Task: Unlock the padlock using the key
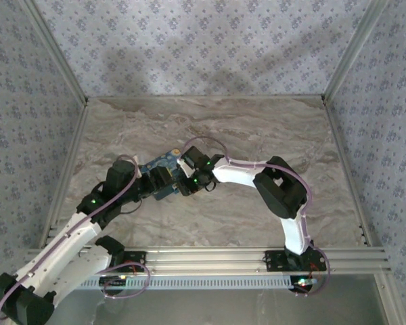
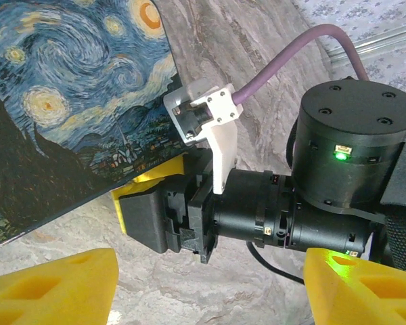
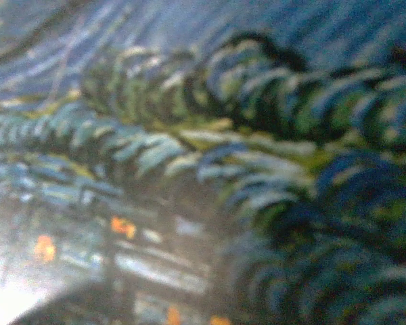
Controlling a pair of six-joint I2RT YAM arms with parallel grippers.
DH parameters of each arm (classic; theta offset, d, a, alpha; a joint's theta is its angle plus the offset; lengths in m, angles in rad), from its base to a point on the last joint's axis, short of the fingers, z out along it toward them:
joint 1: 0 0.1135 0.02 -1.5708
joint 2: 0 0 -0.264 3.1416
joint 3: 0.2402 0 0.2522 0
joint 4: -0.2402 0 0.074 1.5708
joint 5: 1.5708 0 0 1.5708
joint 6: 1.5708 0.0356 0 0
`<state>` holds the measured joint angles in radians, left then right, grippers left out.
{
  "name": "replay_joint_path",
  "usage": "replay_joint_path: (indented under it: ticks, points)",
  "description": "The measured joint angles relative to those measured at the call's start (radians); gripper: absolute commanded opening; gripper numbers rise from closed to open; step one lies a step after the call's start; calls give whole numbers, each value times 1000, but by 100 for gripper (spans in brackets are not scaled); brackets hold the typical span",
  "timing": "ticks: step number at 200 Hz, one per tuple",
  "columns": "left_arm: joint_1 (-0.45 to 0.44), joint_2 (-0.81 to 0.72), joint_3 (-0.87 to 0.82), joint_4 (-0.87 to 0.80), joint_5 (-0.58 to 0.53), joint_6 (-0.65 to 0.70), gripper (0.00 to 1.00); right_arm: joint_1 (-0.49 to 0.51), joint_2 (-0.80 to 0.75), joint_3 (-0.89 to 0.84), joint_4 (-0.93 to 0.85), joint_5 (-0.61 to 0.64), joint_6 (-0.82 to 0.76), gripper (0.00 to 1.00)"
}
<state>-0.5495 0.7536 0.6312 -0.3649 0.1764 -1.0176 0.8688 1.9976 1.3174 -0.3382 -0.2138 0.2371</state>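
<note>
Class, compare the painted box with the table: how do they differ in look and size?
The box shows a swirling blue night-sky painting; the table is pale, veined marble. The box is much smaller than the table and stands on it. Only the table is flat.

Box: a box with a Starry Night print on its lid stands on the marble tabletop (image 2: 257, 61), upper left.
Right gripper: the yellow-and-black right gripper (image 2: 145, 203) sits at the box's near edge; jaw state unclear.
Camera: a white camera housing (image 2: 203, 115) carries a purple cable (image 2: 291, 57).
Motor: a black joint housing (image 2: 352, 149), green light lit.
Left gripper: the left gripper (image 2: 210, 291) has its yellow fingertips (image 2: 47, 284) wide apart, with nothing between them.
</note>
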Motion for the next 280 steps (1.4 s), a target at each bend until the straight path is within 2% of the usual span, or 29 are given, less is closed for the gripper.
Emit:
replay_joint_path:
  ticks: [28,42,96,142,204,245,280]
  points:
    - [5,2,0,0,10,0,73,3,0,0,-7,10,-11,26]
    - [5,2,0,0,12,-1,73,5,0,-2,-9,14,-16,24]
    - [6,2,-5,3,16,-4,73,14,-23,-50,27,28,-23,0]
    - [6,32,-8,24,19,-8,73,7,-141,-172,56,18,-12,0]
    - [6,135,2,116,56,-20,74,-124,-550,-251,125,-32,44,0]
    - [3,232,100,215,109,-23,75,-164,-732,-251,130,-41,64,0]
    - [-37,305,203,314,147,-19,75,-192,-788,-251,129,-72,94,0]
